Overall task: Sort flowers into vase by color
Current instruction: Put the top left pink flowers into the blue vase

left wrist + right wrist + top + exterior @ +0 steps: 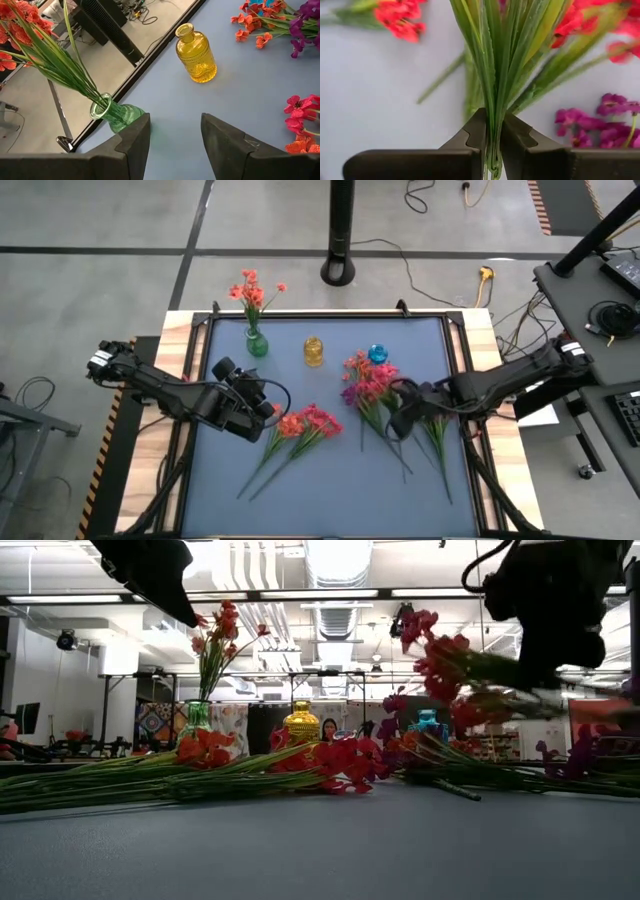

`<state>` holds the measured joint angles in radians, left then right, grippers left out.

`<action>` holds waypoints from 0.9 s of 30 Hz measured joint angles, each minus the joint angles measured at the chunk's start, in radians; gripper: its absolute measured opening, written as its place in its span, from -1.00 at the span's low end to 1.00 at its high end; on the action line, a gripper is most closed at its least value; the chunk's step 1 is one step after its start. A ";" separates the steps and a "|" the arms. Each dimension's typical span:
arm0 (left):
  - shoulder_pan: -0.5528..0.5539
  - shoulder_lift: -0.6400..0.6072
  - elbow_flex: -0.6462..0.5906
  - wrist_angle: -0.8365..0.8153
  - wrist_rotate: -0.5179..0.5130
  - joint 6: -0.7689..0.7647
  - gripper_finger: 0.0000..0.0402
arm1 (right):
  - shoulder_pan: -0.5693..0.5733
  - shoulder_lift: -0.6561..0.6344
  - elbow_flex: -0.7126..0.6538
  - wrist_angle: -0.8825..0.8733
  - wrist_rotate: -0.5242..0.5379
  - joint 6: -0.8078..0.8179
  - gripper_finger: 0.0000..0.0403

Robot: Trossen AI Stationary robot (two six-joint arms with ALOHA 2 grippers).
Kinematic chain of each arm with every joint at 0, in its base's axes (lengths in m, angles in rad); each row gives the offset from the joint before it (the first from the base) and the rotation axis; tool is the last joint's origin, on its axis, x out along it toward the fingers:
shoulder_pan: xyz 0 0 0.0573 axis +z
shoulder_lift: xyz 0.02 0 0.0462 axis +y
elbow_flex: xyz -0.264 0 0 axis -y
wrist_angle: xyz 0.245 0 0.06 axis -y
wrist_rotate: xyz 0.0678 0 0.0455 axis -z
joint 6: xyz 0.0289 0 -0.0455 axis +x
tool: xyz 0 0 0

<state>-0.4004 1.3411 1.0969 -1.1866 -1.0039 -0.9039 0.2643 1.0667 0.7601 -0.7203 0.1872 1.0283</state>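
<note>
Table: blue mat [330, 480] inside a black frame — no brand, label or writing readable on it or on anything standing on it.
Flowers on the mat: an orange-red bunch [300, 423] lies just beside the left gripper [262, 402], on its inboard side; a purple-magenta and red heap [368, 387] lies just beside the right gripper [402, 418], blossoms toward the vases.
Green vase [257, 343]: beyond the left gripper at the far edge, already holding an orange-red spray [250, 290].
Yellow vase [314, 351]: beyond and between the two grippers, nothing in it.
Blue vase [378, 354]: beyond the right gripper, partly behind the blossoms.
Right gripper: fingers pinched nearly closed on a stem bundle [496, 90] low down; in the low view the spray hangs clear of the mat.
Left gripper: fingers [131, 145] part open, nothing between them, over the mat near the green vase.
Handling, by judgement: light, thin, springy stems, top-heavy at the blossoms — likely to droop, swing and snag neighbours.
Where to hold: low to mid stem, never the blossoms, leaving the tip free for a narrow vase neck.
</note>
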 joint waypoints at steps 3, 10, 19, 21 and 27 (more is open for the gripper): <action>0.000 0.000 0.000 0.000 0.000 0.000 -0.21 | 0.011 0.071 -0.002 0.001 0.020 -0.026 -0.83; 0.000 0.000 0.000 0.001 0.000 0.000 -0.21 | 0.013 0.168 0.008 -0.003 -0.035 -0.060 -0.56; 0.000 0.000 -0.001 0.007 0.001 0.000 -0.21 | 0.015 0.155 0.032 -0.063 -0.037 -0.078 0.00; 0.000 0.000 -0.001 0.007 0.001 0.000 -0.21 | 0.015 0.163 0.032 -0.054 -0.037 -0.095 0.08; 0.000 0.000 -0.002 0.008 0.001 0.000 -0.21 | 0.015 0.237 0.035 0.002 -0.031 -0.147 0.25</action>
<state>-0.4004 1.3415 1.0947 -1.1789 -1.0027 -0.9039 0.2794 1.3036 0.7948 -0.7181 0.1567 0.8814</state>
